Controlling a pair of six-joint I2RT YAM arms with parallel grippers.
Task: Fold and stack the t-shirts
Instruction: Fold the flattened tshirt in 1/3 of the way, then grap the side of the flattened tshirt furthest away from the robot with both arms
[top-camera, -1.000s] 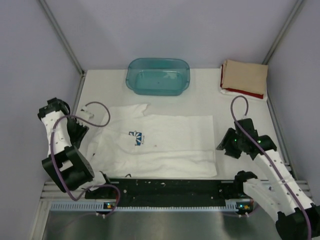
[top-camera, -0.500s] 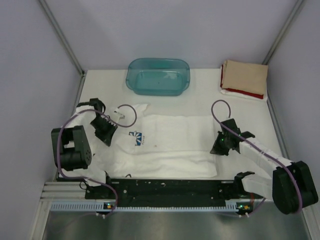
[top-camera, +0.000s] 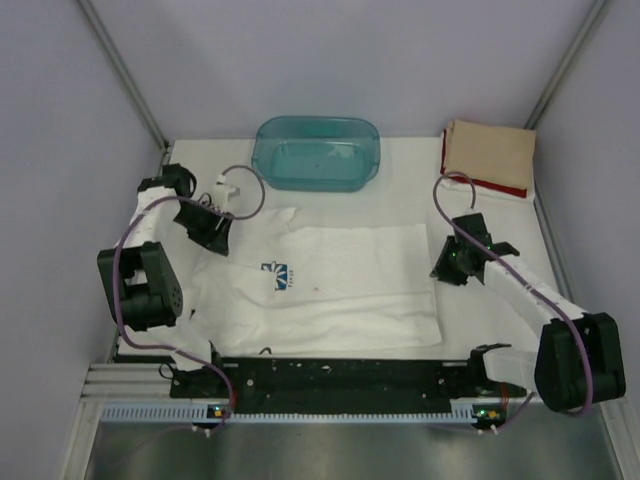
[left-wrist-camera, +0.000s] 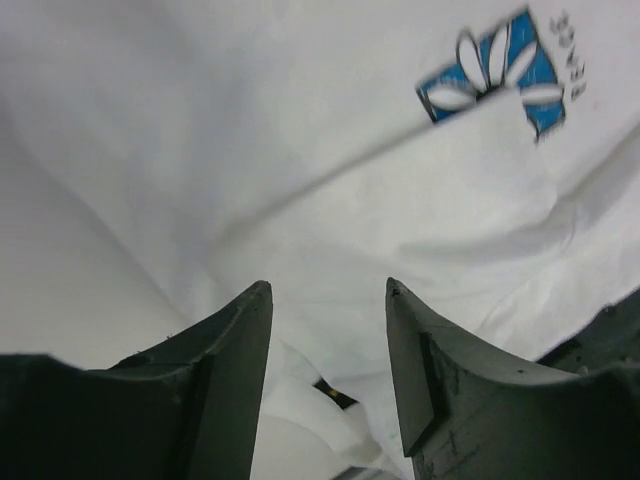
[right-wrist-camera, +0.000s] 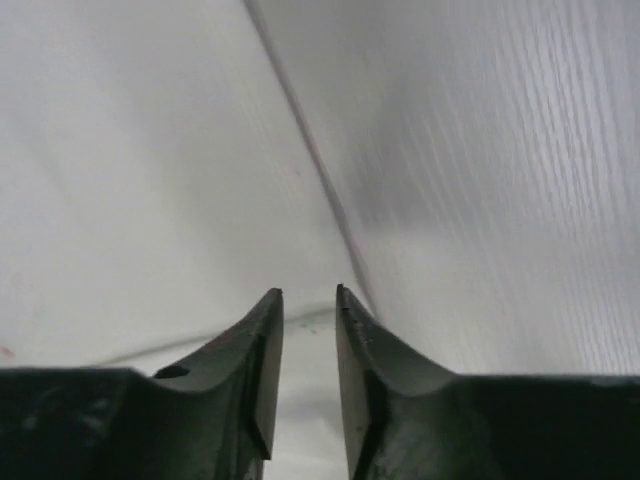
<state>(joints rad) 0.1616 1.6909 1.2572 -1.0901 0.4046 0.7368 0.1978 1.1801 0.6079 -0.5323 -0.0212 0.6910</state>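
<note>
The white t-shirt (top-camera: 340, 290) lies spread flat mid-table, its blue print (top-camera: 278, 278) toward the left. My left gripper (top-camera: 213, 234) is open and low over the shirt's far-left shoulder. In the left wrist view the white cloth (left-wrist-camera: 300, 170) and its print (left-wrist-camera: 495, 72) lie under the open left gripper (left-wrist-camera: 328, 292). My right gripper (top-camera: 447, 268) is at the shirt's right edge. In the right wrist view the right gripper (right-wrist-camera: 308, 294) stands narrowly open with nothing between its jaws, above the cloth's edge (right-wrist-camera: 300, 150). The tan t-shirt (top-camera: 488, 150) lies folded on the red one (top-camera: 497, 187) at the back right.
A translucent teal plastic tub (top-camera: 316, 152) stands at the back centre. The black rail (top-camera: 330, 375) with the arm bases runs along the near edge. Grey walls close in the table (top-camera: 400, 205) on the left, right and back.
Both arms have swung out from the near corners to the white shirt: the left gripper to its far-left shoulder, the right gripper to its right edge. The shirt's left side has shifted slightly.
</note>
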